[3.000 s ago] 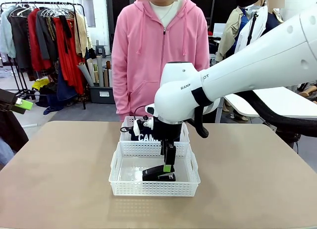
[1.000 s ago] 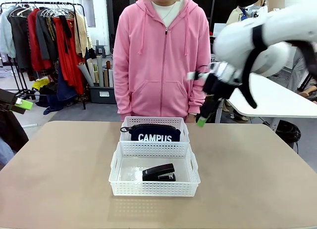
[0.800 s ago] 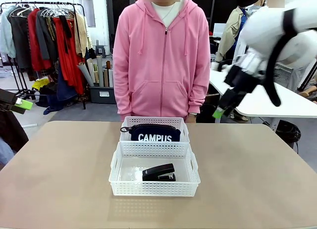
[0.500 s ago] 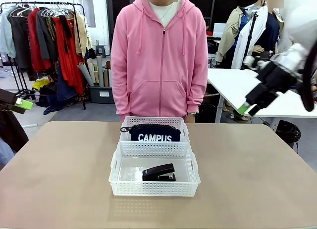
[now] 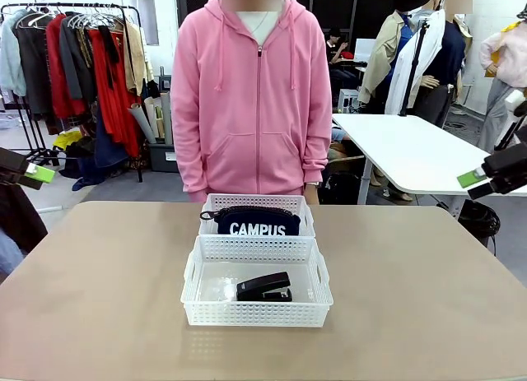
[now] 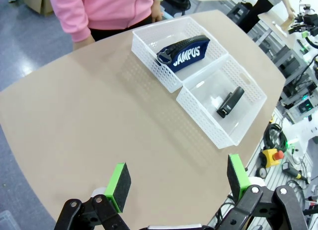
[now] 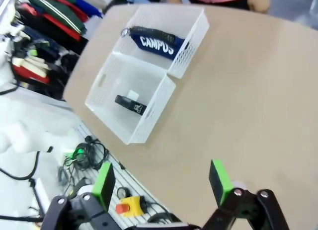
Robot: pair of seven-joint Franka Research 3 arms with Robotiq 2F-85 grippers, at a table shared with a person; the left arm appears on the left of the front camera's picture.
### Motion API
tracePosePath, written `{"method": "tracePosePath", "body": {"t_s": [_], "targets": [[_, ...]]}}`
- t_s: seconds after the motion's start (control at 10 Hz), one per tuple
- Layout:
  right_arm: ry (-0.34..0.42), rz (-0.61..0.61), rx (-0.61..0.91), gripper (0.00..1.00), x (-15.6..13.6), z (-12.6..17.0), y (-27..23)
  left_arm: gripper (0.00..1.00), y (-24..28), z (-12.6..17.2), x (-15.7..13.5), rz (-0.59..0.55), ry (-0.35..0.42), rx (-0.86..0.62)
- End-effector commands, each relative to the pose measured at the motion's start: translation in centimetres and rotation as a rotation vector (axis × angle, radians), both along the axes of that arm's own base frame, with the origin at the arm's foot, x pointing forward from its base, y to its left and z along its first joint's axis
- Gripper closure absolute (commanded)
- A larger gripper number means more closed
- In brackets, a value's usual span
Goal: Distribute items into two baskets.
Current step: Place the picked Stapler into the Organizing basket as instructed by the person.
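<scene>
Task looked done, as far as the pics showed. Navy "CAMPUS" zip pouch [image 5: 258,223] sat in the smaller white basket [image 5: 212,205], on the far side of the table near the person in the pink hoodie [image 5: 251,93]. Black stapler [image 5: 264,287] lay in the larger white basket [image 5: 191,281], the nearer one; the two baskets were touching, end to end. One item per basket, nothing loose on the tan table [image 5: 99,299], so I judged nothing left to sort.

Left gripper [image 6: 176,181]: jaws wide apart, green pads [image 6: 118,179] bare, nothing held, well above the table w/ both baskets ahead of it. In the front view it sat at the left edge [image 5: 27,174], off the table.

Right gripper [image 7: 161,183]: also fully spread, empty, high over the table's edge, baskets well apart from it. In the front view it was at the far right [image 5: 494,171], clear of the work area.

Person's hands were down by the table's far edge, not touching anything.

Only remaining bit, prob.: arms parking.
</scene>
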State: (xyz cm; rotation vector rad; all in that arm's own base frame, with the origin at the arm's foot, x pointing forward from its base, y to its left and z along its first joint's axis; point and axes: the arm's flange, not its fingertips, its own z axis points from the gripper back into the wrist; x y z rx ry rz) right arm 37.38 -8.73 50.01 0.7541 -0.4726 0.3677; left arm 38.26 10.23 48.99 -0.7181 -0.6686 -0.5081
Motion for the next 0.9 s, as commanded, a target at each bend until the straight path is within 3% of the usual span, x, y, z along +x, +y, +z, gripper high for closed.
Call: {"method": "tracePosePath", "body": {"t_s": [0.0, 0.2, 0.3, 0.8], "targets": [[-0.055, 0.0, 0.036, 0.0, -1.6, -0.6, -0.4, 0.0, 0.0, 0.0, -0.1, 0.002, 0.0, -0.001], [-0.124, -0.003, 0.013, 0.0, -2.8, -0.5, -0.8, 0.0, 0.0, 0.0, -0.1, 0.002, 0.0, -0.001], [-0.022, -0.012, 0.008, 0.0, -1.4, -0.5, -0.9, 0.0, 0.0, 0.0, -0.1, 0.002, 0.0, -0.001], [-0.022, -0.012, 0.008, 0.0, -1.4, -0.5, -0.9, 0.0, 0.0, 0.0, -0.1, 0.002, 0.0, -0.001]]}}
